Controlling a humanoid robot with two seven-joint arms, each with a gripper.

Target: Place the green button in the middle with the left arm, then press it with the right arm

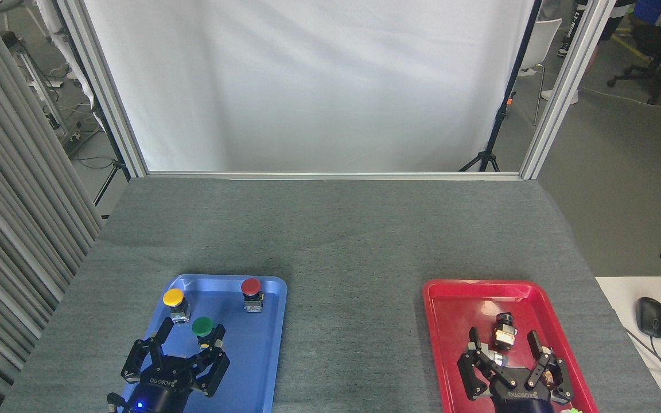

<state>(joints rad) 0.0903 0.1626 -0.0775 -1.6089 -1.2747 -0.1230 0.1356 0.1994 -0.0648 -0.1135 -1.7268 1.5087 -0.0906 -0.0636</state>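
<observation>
The green button (202,327) stands upright in the blue tray (270,321), near the tray's middle. My left gripper (191,332) is open low over the tray's near end, its fingers reaching up on either side of the green button; the right-hand finger (218,334) looks close to the button's body. My right gripper (504,339) is open over the red tray (439,310), with a small black-and-silver block (504,334) lying between its fingers. The middle (353,298) of the grey fabric table lies bare between the two trays.
A yellow-capped button (173,298) and a red-capped button (251,288) stand at the blue tray's far end. A white screen (307,86) closes the table's far edge. A white side table with a black mouse (652,316) is at the right.
</observation>
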